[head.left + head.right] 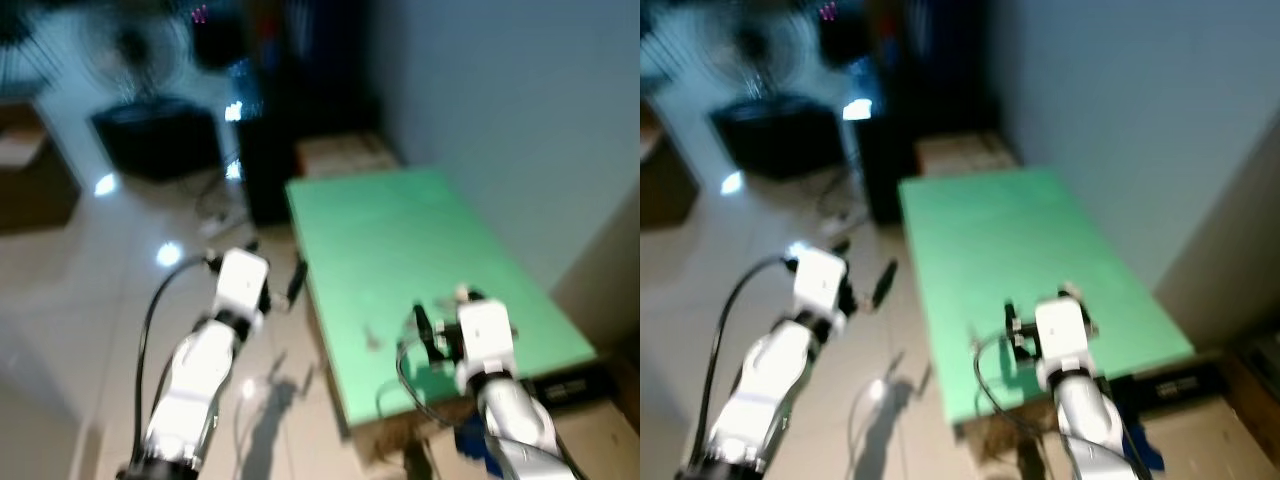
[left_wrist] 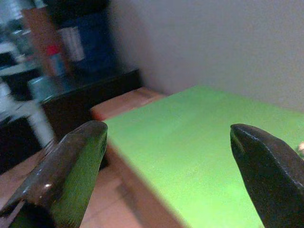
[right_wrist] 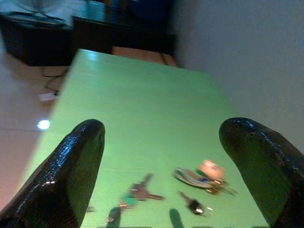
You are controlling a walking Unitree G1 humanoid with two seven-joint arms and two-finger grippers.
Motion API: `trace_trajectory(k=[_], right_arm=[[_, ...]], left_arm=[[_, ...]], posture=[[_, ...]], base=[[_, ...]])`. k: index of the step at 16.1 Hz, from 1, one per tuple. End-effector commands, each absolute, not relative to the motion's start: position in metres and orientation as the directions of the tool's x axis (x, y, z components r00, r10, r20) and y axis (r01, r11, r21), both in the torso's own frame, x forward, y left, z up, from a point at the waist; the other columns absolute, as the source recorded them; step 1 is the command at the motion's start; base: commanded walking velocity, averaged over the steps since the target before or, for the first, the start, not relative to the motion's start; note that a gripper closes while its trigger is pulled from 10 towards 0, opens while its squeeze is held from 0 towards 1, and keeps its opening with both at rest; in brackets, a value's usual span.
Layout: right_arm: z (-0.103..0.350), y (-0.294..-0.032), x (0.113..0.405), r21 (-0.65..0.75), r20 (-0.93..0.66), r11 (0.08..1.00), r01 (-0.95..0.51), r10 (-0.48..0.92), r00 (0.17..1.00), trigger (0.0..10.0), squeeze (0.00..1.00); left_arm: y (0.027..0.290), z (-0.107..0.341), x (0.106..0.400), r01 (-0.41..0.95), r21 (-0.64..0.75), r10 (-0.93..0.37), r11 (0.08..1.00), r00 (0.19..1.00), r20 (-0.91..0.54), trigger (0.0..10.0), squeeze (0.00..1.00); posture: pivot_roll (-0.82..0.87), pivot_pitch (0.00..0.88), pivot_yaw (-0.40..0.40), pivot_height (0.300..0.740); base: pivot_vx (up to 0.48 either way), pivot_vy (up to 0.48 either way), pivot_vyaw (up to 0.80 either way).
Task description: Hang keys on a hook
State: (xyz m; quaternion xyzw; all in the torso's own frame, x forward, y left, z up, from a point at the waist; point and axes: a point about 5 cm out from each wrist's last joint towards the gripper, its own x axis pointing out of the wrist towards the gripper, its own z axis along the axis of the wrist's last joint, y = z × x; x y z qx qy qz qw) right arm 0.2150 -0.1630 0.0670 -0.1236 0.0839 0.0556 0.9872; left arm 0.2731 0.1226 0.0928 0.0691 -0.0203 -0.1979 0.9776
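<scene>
- Our left gripper (image 1: pixel 297 281) hangs over the pale floor (image 1: pixel 90 260), just off the left edge of the green table (image 1: pixel 400 230). Its wrist view shows the two black fingers (image 2: pixel 71 171) spread wide with nothing between them, looking along the table toward the wall (image 2: pixel 213 42).
- We judge this arm idle for now; it need not move for the pick.
- The table runs away from us along the wall, with dark furniture (image 1: pixel 160 140) and a fan (image 1: pixel 130 45) blurred beyond it.
- Our right gripper (image 1: pixel 430 335) sits above the near end of the table. Its fingers (image 3: pixel 71 166) are also wide apart and empty.
- In its wrist view the keys (image 3: pixel 142 192) lie flat on the green top just ahead of the fingertips, beside a second bunch (image 3: pixel 199 176) with a pale tag and a small dark fob (image 3: pixel 194 205).
- We judge we are at the approach step: nothing is gripped yet.
- Next we would need to lower the right gripper over one bunch and close on it, then find a hook; we cannot make one out here.
</scene>
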Motion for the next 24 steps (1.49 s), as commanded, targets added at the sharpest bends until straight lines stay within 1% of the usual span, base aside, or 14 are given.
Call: trace_trajectory(k=[1,2,4,8,11,14,16,18,20,21,23,24], right_arm=[[0.064,-0.171,0.215,-0.26,-0.203,0.959,-0.116,0.063,0.977,10.0,0.0],[0.059,-0.173,0.213,-0.271,-0.236,0.956,-0.113,0.048,0.971,10.0,0.0],[0.055,-0.172,0.212,-0.256,-0.264,0.959,-0.123,0.053,0.963,10.0,0.0],[0.048,-0.17,0.207,-0.243,-0.316,0.961,-0.131,0.049,0.947,10.0,0.0],[0.047,-0.172,0.206,-0.242,-0.319,0.965,-0.103,0.021,0.948,10.0,0.0],[0.049,-0.171,0.209,-0.218,-0.308,0.971,-0.102,0.031,0.951,10.0,0.0],[0.052,-0.168,0.211,-0.196,-0.291,0.974,-0.111,0.051,0.955,10.0,0.0],[0.054,-0.167,0.215,-0.244,-0.275,0.961,-0.133,0.063,0.959,10.0,0.0],[0.055,-0.169,0.218,-0.253,-0.273,0.958,-0.136,0.064,0.96,10.0,0.0],[0.055,-0.169,0.22,-0.257,-0.273,0.956,-0.141,0.068,0.96,10.0,0.0],[0.052,-0.167,0.222,-0.257,-0.29,0.953,-0.159,0.081,0.954,10.0,0.0],[0.052,-0.167,0.223,-0.263,-0.293,0.951,-0.162,0.082,0.953,10.0,0.0]], left_arm=[[0.116,0.095,0.273,0.409,0.151,-0.417,0.9,0.909,0.018,10.0,0.0],[0.115,0.091,0.27,0.421,0.141,-0.425,0.896,0.905,0.004,10.0,0.0],[0.115,0.085,0.268,0.445,0.166,-0.446,0.88,0.894,-0.036,10.0,0.0],[0.115,0.085,0.263,0.479,0.184,-0.483,0.858,0.875,-0.027,10.0,0.0],[0.115,0.086,0.263,0.482,0.182,-0.485,0.857,0.874,-0.028,10.0,0.0],[0.114,0.09,0.265,0.483,0.198,-0.491,0.853,0.871,-0.006,10.0,0.0],[0.116,0.091,0.266,0.463,0.194,-0.472,0.865,0.882,0.0,10.0,0.0],[0.115,0.09,0.266,0.46,0.191,-0.468,0.867,0.884,-0.001,10.0,0.0],[0.114,0.089,0.266,0.454,0.189,-0.462,0.871,0.887,0.001,10.0,0.0],[0.115,0.089,0.267,0.44,0.199,-0.448,0.876,0.894,-0.003,10.0,0.0],[0.121,0.087,0.273,0.367,0.183,-0.37,0.912,0.929,-0.017,10.0,0.0],[0.122,0.088,0.275,0.355,0.185,-0.358,0.916,0.934,-0.017,10.0,0.0]], posture=[[-0.15,0.0,0.034,0.74],[-0.15,0.0,0.036,0.74],[-0.15,0.0,0.035,0.74],[-0.14,0.0,0.032,0.74],[-0.14,0.0,0.041,0.74],[-0.15,0.0,0.044,0.74],[-0.15,0.0,0.044,0.74],[-0.15,0.0,0.032,0.74],[-0.15,0.0,0.031,0.74],[-0.15,0.0,0.03,0.74],[-0.15,0.0,0.032,0.74],[-0.15,0.0,0.035,0.74]], base=[[0.45,0.0,0.0],[0.0,0.0,0.0],[0.0,0.0,0.0],[0.0,0.0,0.0],[0.0,0.0,0.0],[0.0,-0.341,0.0],[0.0,-0.354,0.0],[0.0,-0.362,0.0],[0.0,-0.362,0.8],[0.0,-0.356,0.8],[0.0,0.0,0.0],[0.0,0.0,0.0]])
